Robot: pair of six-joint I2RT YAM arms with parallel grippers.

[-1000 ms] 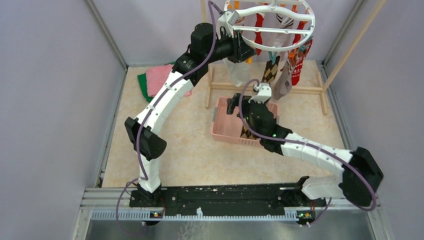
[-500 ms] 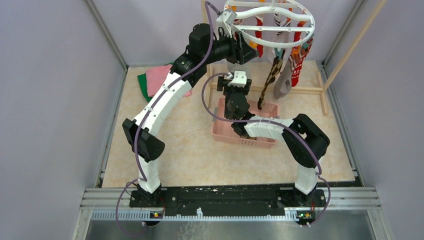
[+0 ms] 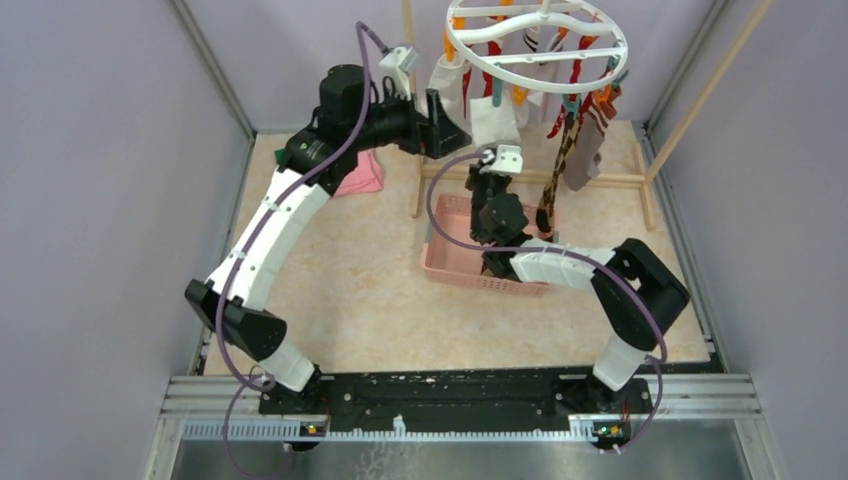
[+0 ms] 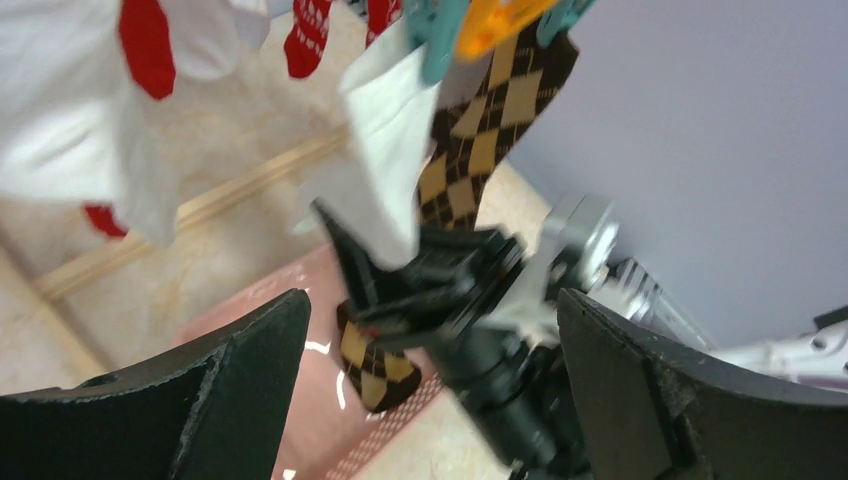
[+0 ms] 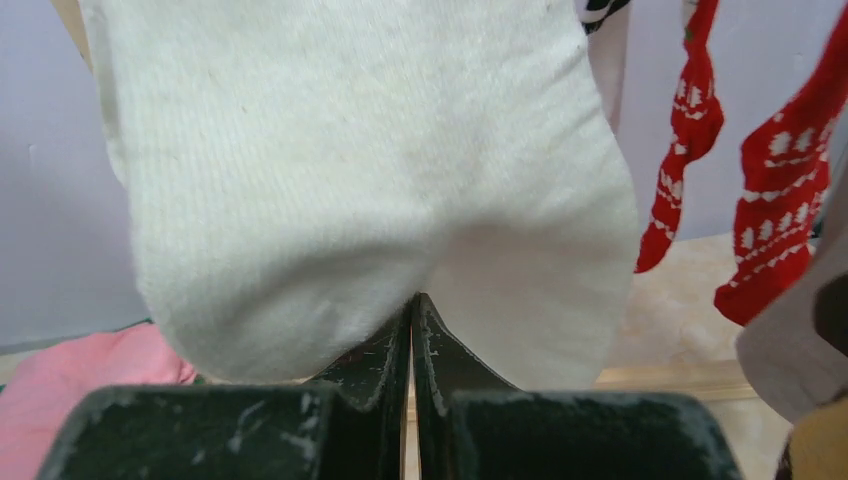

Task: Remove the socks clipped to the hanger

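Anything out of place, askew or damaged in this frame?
Nothing looks spilled or damaged. Only the white sock stands out: the right end effector is shut on its toe while it hangs clipped to the hanger.

The hanger (image 3: 540, 58) is white, its clips (image 4: 495, 20) orange and teal. The argyle sock (image 4: 470, 150) is brown and tan, the white sock (image 5: 370, 180) plain, and the red socks (image 5: 785, 200) carry a white pattern, snowflakes perhaps. The basket (image 3: 470, 280) is pink, the table (image 3: 350, 290) mottled beige.

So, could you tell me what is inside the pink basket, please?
A brown argyle sock appears to lie in the pink basket. Its left part looks bare; the right arm reaches across and covers the rest, so anything there cannot be seen.
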